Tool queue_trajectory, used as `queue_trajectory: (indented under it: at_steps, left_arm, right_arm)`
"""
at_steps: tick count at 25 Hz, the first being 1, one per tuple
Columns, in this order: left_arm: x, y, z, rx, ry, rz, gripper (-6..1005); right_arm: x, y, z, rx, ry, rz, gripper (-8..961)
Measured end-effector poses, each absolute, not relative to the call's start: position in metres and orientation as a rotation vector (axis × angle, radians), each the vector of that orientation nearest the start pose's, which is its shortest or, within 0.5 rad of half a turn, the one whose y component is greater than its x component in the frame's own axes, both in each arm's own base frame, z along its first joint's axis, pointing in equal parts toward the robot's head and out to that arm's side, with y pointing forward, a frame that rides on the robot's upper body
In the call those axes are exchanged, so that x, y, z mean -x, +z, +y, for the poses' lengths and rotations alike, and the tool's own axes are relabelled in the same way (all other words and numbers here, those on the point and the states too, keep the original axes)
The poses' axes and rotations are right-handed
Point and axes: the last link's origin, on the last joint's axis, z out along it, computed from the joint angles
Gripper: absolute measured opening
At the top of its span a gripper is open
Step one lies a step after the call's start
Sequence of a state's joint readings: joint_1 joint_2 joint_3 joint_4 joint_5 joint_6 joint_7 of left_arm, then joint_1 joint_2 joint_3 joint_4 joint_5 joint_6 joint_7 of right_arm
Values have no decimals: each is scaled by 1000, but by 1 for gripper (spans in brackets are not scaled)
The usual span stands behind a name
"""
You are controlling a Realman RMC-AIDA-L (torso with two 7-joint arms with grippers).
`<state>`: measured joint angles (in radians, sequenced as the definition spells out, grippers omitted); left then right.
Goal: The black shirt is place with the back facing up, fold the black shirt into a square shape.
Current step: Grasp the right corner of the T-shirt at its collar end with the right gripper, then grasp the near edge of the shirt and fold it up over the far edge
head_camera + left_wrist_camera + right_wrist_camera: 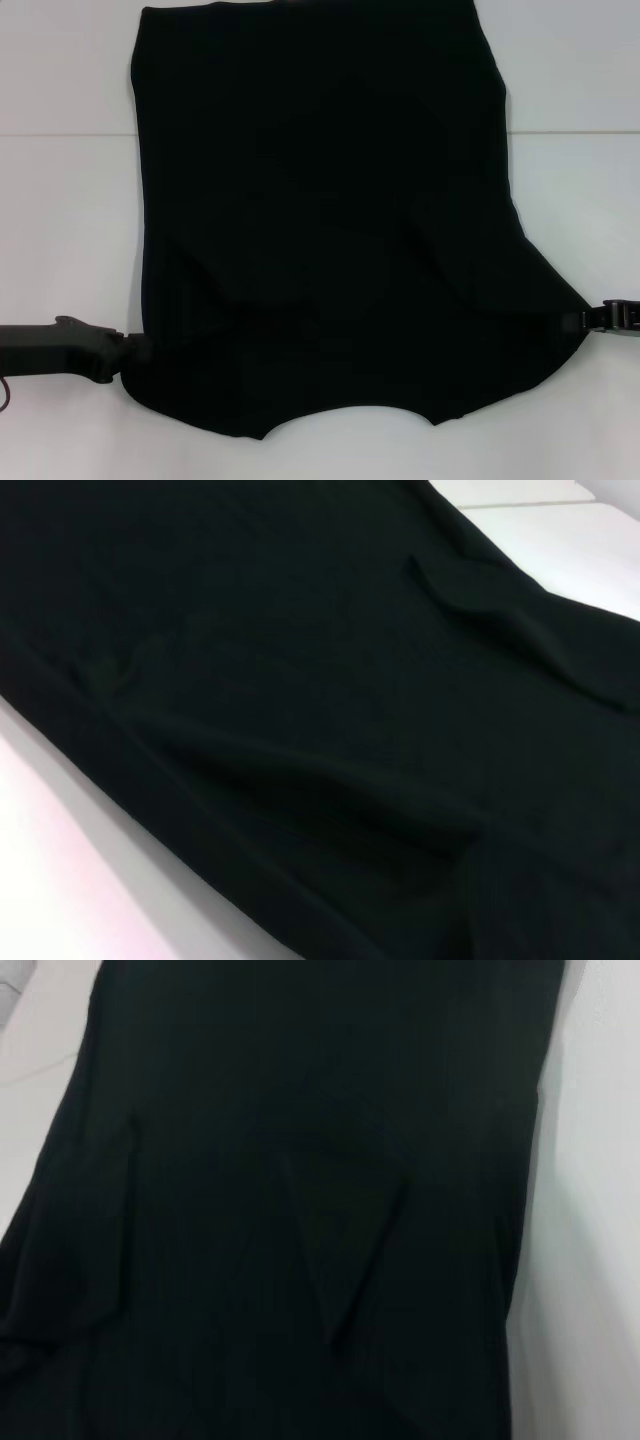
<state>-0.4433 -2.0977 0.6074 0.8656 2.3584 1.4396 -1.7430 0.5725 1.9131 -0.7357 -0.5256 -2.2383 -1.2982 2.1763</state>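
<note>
Lying between left gripper (128, 352), right gripper (578, 320): black shirt (330, 220)

A white table (60, 200) with a thin seam line.

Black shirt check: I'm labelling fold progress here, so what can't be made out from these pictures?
- Left gripper: its fingertips meet the black shirt at the near left corner in the head view; black on black, so open or shut cannot be told.
- Right gripper: same at the near right corner, and its arm is cut off by the frame edge.
- Both wrist views: no fingers shown, only shirt and white table.
- Lettering: none visible.
</note>
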Motion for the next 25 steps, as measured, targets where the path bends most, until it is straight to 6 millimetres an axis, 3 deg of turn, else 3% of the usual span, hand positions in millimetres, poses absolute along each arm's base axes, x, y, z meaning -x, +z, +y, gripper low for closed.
queue_trajectory:
  at_steps: [11,20,25]
  left_arm:
    - [331,35,317,2473,-220,-1123,19]
    - [335,51,312,2436,-279,-1158,16]
    - [332,60,300,2483,-333,-1184,16]
  right_arm:
    - [-345,41,331,2230,449,1664,34]
    - [-353,42,297,2293,559,1663,35]
    - [-360,53,278,2340,550,1632,35]
